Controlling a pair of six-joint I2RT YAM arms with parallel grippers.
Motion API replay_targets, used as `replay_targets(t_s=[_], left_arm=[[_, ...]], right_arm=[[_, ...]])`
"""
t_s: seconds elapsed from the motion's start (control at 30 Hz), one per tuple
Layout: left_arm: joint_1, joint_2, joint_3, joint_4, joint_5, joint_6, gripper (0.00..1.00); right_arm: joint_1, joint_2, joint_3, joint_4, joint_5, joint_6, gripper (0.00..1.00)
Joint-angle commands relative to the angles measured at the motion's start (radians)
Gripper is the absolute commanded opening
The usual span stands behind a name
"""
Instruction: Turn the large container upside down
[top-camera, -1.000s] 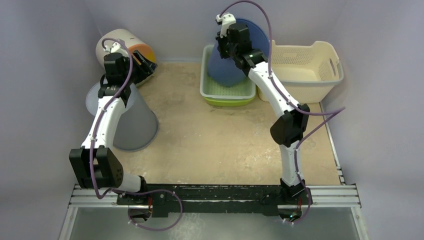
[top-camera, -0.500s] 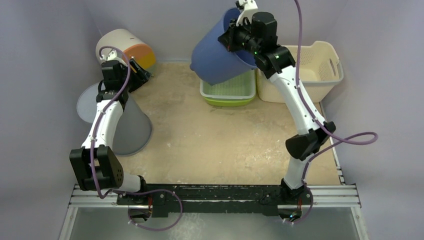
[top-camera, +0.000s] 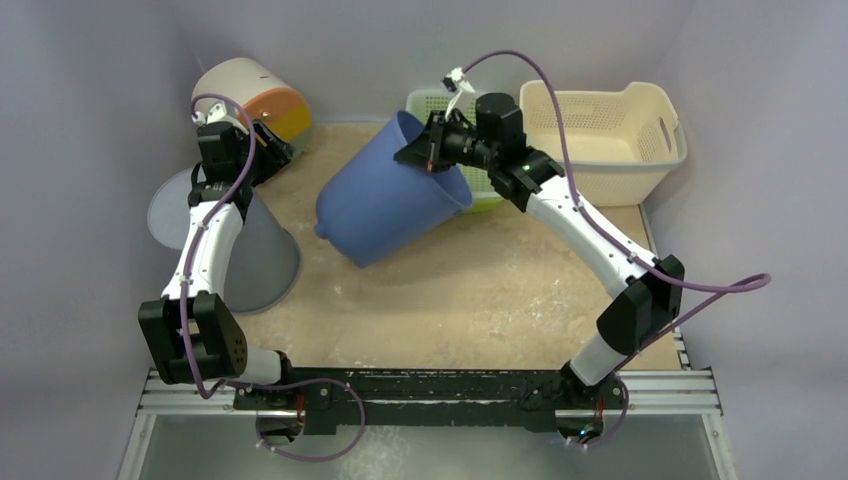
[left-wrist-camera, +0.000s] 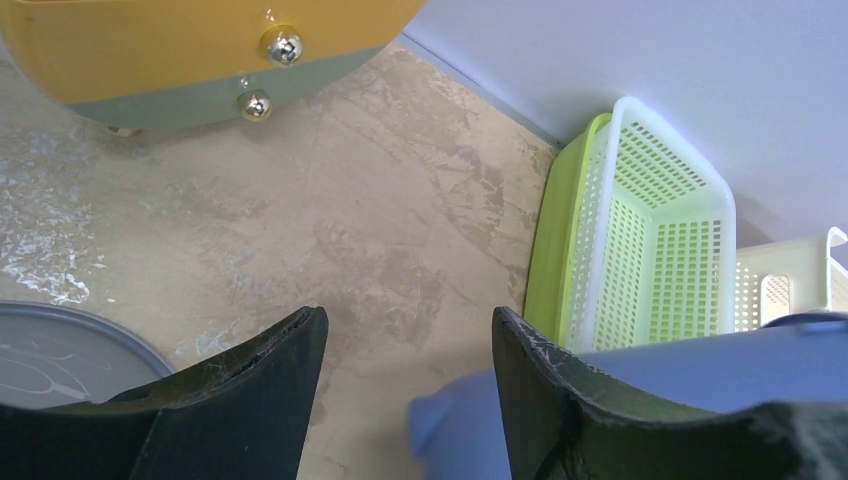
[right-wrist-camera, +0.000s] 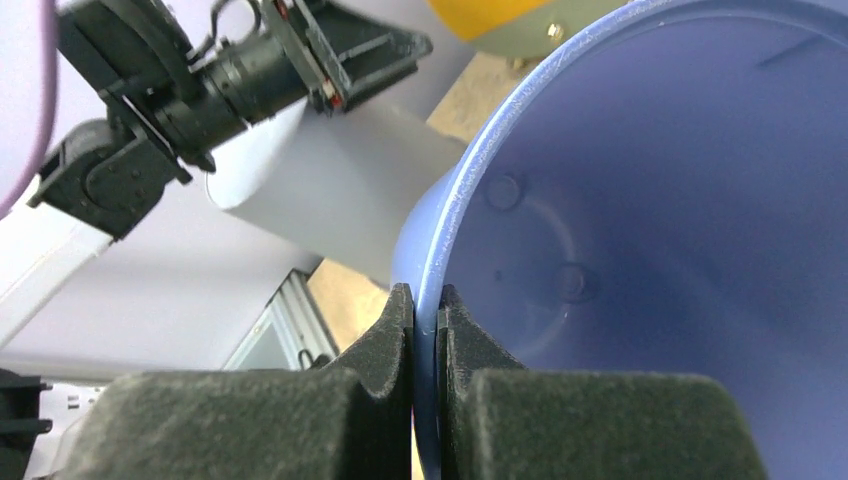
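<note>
The large blue container (top-camera: 388, 200) is a bucket held in the air over the table's middle back, tilted with its bottom down-left and its mouth up-right. My right gripper (top-camera: 432, 150) is shut on its rim, one finger inside and one outside, as the right wrist view shows (right-wrist-camera: 427, 310). The bucket's blurred blue edge (left-wrist-camera: 470, 435) shows low in the left wrist view. My left gripper (top-camera: 268, 148) is open and empty at the back left, above the table, its fingertips (left-wrist-camera: 300, 335) apart over bare sand-coloured surface.
A grey bucket (top-camera: 255, 245) stands upside down under the left arm. A white and orange drum (top-camera: 250, 92) sits at the back left. A green basket (top-camera: 480, 195) and a cream laundry basket (top-camera: 605, 135) stand at the back right.
My right arm has swung the blue bucket to the left, from above the green basket to over the table's middle. My left gripper stayed at the back left.
</note>
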Motion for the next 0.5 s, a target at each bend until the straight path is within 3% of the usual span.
replay_targets(t_s=[0.0, 0.3, 0.47], left_arm=[[0.013, -0.015, 0.040, 0.021, -0.005, 0.008, 0.61], [0.013, 0.001, 0.052, 0.028, 0.009, 0.003, 0.61], [0.014, 0.006, 0.051, 0.025, 0.012, 0.009, 0.61]], right_arm=[[0.063, -0.051, -0.037, 0.189, 0.007, 0.047, 0.00], [0.111, -0.086, -0.234, 0.123, 0.069, 0.044, 0.00], [0.111, -0.129, -0.392, 0.111, -0.005, 0.101, 0.00]])
